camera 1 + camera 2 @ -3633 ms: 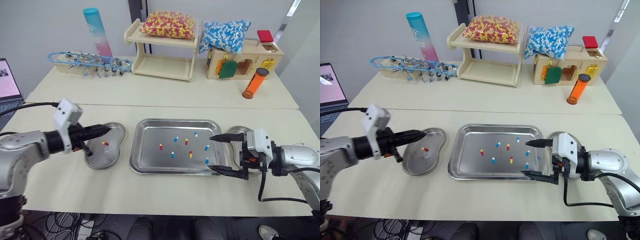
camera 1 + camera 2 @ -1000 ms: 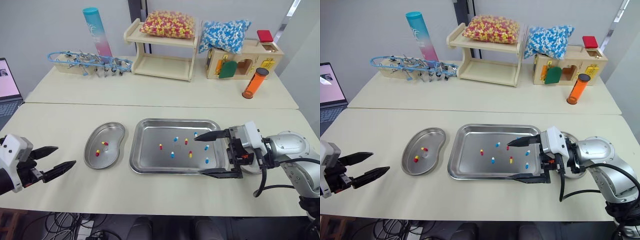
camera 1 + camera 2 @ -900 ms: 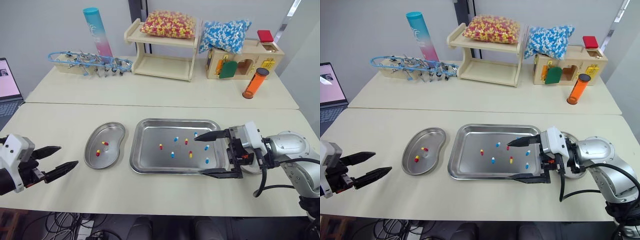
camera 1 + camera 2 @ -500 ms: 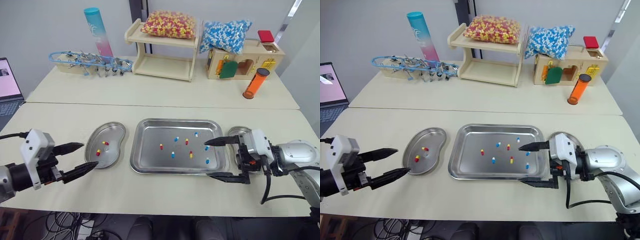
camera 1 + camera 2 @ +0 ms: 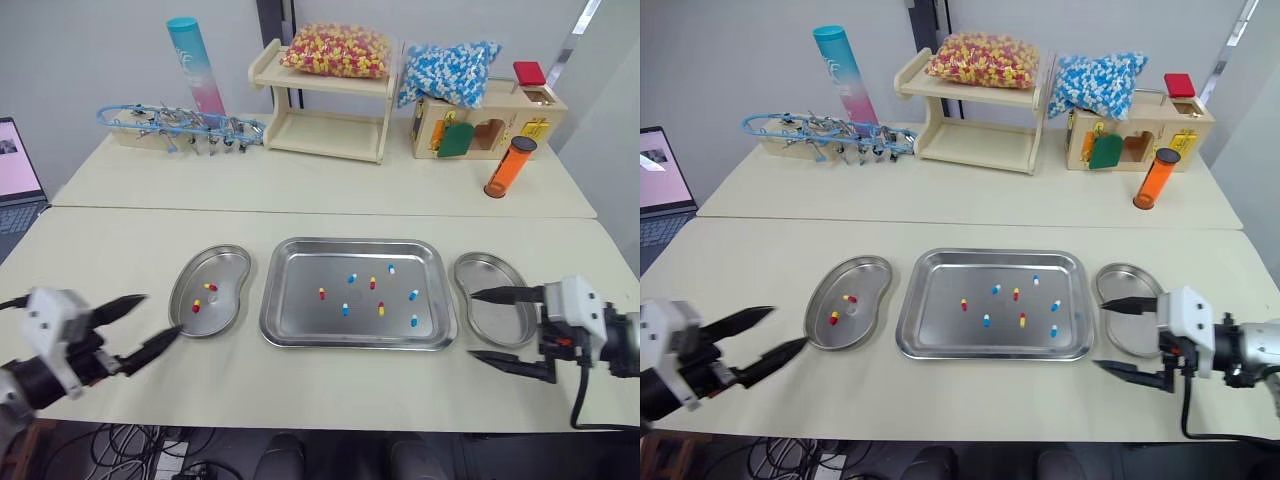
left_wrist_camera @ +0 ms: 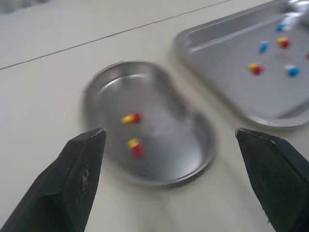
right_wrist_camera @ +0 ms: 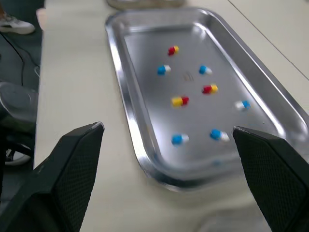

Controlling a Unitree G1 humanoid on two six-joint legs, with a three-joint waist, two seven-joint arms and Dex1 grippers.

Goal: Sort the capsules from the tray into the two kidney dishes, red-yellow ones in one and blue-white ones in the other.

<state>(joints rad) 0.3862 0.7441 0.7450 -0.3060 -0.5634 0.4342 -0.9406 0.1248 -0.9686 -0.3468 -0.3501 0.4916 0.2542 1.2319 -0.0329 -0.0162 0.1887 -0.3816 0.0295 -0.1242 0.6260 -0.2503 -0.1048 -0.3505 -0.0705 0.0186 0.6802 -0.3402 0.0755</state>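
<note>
The steel tray (image 5: 300, 275) is seen in the middle of the frame, on the near table (image 5: 330, 385), with a kidney dish set on either side of it. Eight capsules are scattered across the tray's floor. Three are red-yellow capsules (image 5: 321, 293) and five are blue-white capsules (image 5: 412, 295), all lying apart from one another. In the left dish (image 5: 228, 268), at centre left, a red-yellow pair (image 5: 210, 287) is found, close together but not touching. The right dish (image 5: 485, 272), at centre right, is placed just beside the tray's right rim.

The left claw (image 5: 156, 317) is held in the lower left of the frame, spread wide with nothing gripped. Its tips are aimed at the near end of the left dish and lie near its rim. The right claw (image 5: 473, 324) is held in the lower right, likewise spread wide with nothing gripped. Its upper finger is stretched over the right dish, while its lower finger is over bare table near the tray's lower right corner.

At the top of the frame, on the far table, a wooden shelf (image 5: 325, 125) is topped by a bag of red-yellow capsules (image 5: 338, 48). A bag of blue-white capsules (image 5: 448, 68) is laid on a wooden box (image 5: 520, 125) beside it.
</note>
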